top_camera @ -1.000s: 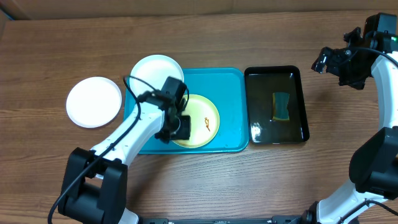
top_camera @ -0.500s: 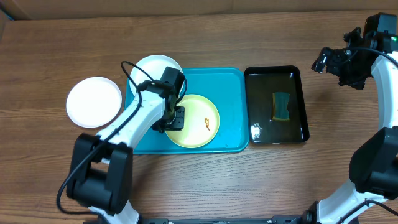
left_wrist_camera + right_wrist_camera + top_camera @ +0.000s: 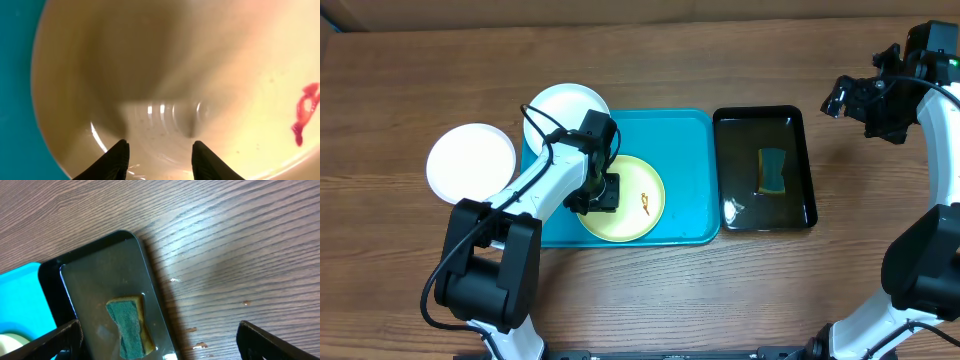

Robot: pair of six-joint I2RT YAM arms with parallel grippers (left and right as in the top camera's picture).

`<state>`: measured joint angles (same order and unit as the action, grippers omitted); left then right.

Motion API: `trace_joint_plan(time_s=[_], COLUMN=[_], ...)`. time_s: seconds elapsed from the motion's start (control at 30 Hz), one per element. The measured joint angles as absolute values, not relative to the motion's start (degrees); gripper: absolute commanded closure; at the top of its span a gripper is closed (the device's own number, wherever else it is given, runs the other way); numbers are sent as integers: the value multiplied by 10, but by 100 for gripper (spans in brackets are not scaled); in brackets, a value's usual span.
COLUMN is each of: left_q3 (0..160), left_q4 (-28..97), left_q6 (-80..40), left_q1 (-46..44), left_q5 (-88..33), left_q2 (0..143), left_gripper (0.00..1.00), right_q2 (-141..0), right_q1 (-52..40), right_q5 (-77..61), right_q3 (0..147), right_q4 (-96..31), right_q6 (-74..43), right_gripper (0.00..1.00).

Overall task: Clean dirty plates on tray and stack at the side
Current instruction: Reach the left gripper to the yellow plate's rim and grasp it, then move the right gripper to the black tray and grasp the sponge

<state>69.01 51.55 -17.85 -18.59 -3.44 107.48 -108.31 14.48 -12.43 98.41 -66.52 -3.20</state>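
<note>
Your left gripper [image 3: 160,145] is low over the pale yellow-green plate [image 3: 638,215], its jaws partly apart and grasping nothing. That plate lies in the turquoise tray [image 3: 690,150], with an orange smear [image 3: 646,201] just right of the gripper. Your left arm partly hides a white plate [image 3: 560,108] at the tray's far-left corner. A second white plate [image 3: 470,163] lies on the table [image 3: 650,60], left of the tray. Your right gripper [image 3: 159,330] gapes wide and empty beyond the black tray [image 3: 802,170], which holds a sponge [image 3: 773,171].

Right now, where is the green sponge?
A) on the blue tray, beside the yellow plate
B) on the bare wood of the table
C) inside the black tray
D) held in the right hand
C: the sponge lies inside the black tray, to the right of the blue one, and nothing is holding it.
</note>
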Motion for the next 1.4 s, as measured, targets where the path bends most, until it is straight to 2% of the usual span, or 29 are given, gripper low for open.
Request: trace_joint_plan(time_s=[0.2, 0.43, 0.67, 0.77, 0.9, 1.0, 1.23, 1.33, 1.4], left_q3=[732, 754, 709, 685, 673, 672, 672, 672, 673], left_q4=[578, 614, 585, 555, 528, 510, 484, 476, 478], left_q6=[-178, -178, -183, -191, -197, -198, -230, -238, -241], left_q1=[-180, -175, -175, -175, -175, -175, -175, -175, -175], left_q5=[-40, 16, 64, 64, 35, -13, -88, -102, -99], left_q2=[1075, 1075, 1075, 1075, 1075, 1075, 1075, 1075, 1075], left_gripper=[59, 58, 50, 52, 59, 60, 58, 51, 51], right_q2=[-1083, -1083, -1083, -1083, -1083, -1083, -1083, -1083, -1083], right_q1=[145, 145, 145, 145, 145, 145, 145, 145, 145], right_q5=[-124, -124, -124, -124, -124, -124, -124, -124, -124], right_q3=[984, 984, 984, 984, 984, 984, 984, 984, 984], right_q4=[-665, -665, -665, -665, -665, -665, -665, -665, -665], right_q6=[-32, -32, -32, -32, -32, -32, -32, -32, -32], right_gripper=[0, 0, 0, 0, 0, 0, 0, 0, 0])
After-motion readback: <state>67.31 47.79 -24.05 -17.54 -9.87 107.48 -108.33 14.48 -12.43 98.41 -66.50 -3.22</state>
